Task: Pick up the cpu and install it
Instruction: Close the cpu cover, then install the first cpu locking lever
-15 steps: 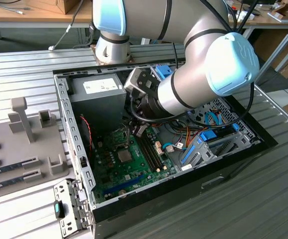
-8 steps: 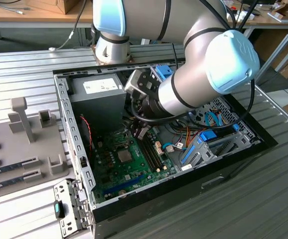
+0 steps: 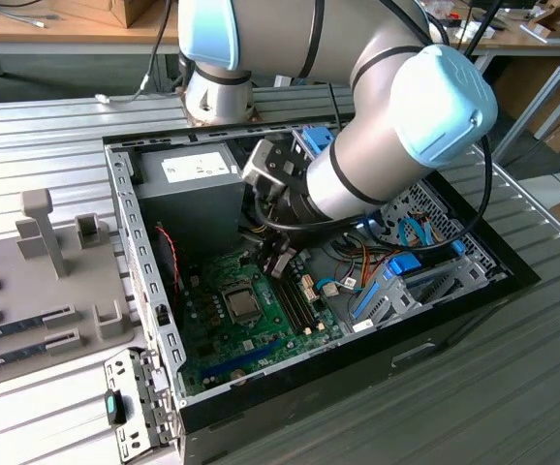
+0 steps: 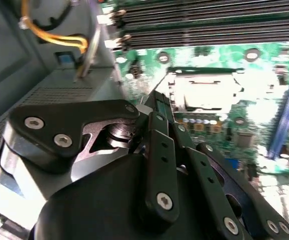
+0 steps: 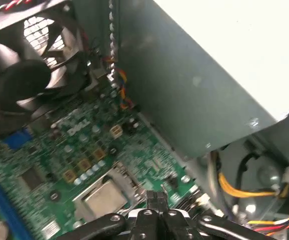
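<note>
Exterior view, arm reaching into open computer case [image 3: 144, 281], gripper [image 3: 278, 260] above green board [image 3: 212, 320], fingers pressed together holding nothing, cpu [image 3: 242, 303] seated in its socket, power supply box [image 3: 191, 184] just beside.

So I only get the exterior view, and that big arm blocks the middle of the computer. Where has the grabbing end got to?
Observer: In the first wrist view the gripper is low over the green motherboard, close to the bottom edge of the grey power supply.
Visitor: Is it carrying the chip?
Observer: It doesn't look like it. In that same view the cpu lies flat in its socket, right beside the gripper.
Visitor: Anything else I'm missing?
Observer: A black case fan stands at the far side of the board, with a red and black wire running above it.
</note>
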Controlling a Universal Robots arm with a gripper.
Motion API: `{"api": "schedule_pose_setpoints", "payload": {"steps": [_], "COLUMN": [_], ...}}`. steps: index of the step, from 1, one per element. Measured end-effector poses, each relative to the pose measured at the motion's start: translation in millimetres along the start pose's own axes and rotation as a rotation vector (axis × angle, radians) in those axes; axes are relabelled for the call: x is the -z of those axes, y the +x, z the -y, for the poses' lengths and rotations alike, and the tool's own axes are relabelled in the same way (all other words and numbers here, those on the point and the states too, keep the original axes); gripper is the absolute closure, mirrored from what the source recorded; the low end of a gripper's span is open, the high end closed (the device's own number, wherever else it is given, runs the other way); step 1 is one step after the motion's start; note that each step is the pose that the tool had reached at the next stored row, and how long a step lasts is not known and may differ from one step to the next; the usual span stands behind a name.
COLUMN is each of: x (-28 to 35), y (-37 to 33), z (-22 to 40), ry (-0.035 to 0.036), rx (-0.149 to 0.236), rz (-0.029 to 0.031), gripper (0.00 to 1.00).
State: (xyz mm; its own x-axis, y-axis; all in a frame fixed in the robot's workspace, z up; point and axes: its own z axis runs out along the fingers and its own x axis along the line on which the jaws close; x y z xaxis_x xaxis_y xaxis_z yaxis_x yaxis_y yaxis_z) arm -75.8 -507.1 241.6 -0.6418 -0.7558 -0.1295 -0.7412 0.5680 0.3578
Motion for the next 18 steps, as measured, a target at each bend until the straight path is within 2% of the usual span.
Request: {"api": "schedule_pose_setpoints", "payload": {"steps": [1, 2, 3, 8, 10, 16, 18], "x": [0.0, 0.1, 0.0, 0.4, -2.5, -13.1, -16.3], "y": [-1.2, -3.1, -4.9, -14.6, -18.6, -37.8, -40.1], "z": [1.7, 4.3, 6.5, 18.0, 15.6, 3.2, -0.7], "ry": [-0.0137, -0.0206, -0.0245, -0.0331, -0.0333, -0.0337, -0.0337], "rx": [0.003, 0.004, 0.004, 0.001, 0.000, 0.002, 0.003], "rz": [0.0140, 0.0186, 0.0201, 0.0141, 0.0136, 0.0128, 0.0123], "gripper": [0.89, 0.89, 0.89, 0.89, 0.89, 0.89, 0.89]}}
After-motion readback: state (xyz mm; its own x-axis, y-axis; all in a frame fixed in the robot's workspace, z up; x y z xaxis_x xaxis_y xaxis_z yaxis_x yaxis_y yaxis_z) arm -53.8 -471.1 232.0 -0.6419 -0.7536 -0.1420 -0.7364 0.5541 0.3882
